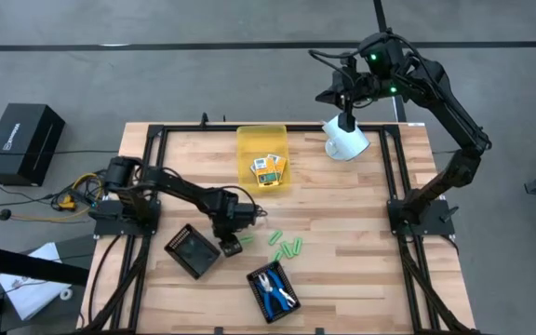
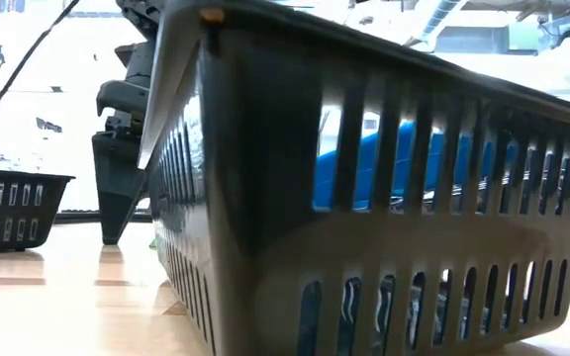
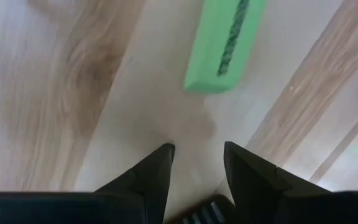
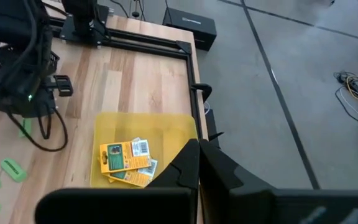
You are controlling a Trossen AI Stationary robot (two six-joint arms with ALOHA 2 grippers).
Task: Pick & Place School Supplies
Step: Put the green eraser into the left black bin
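Note:
My left gripper (image 1: 232, 236) (image 3: 197, 149) is low over the table's middle, open and holding nothing. A light-green block (image 3: 222, 43) lies flat on the wood just beyond its fingertips. More green pieces (image 1: 287, 247) are scattered on the table to its right. Yellow-orange printed boxes (image 1: 269, 169) (image 4: 124, 160) lie in the translucent yellow bin (image 1: 249, 140). Blue-handled scissor-like tools (image 1: 272, 290) (image 2: 364, 178) rest in a black tray (image 1: 255, 279). My right gripper (image 1: 346, 119) (image 4: 199, 152) hangs shut, high over the table's far right part.
A second black tray (image 1: 192, 251) sits just left of my left gripper, with nothing visible inside. A white object (image 1: 350, 142) is by the far edge under my right arm. Black rails (image 1: 398, 158) frame the tabletop. Bare wood lies on the right half.

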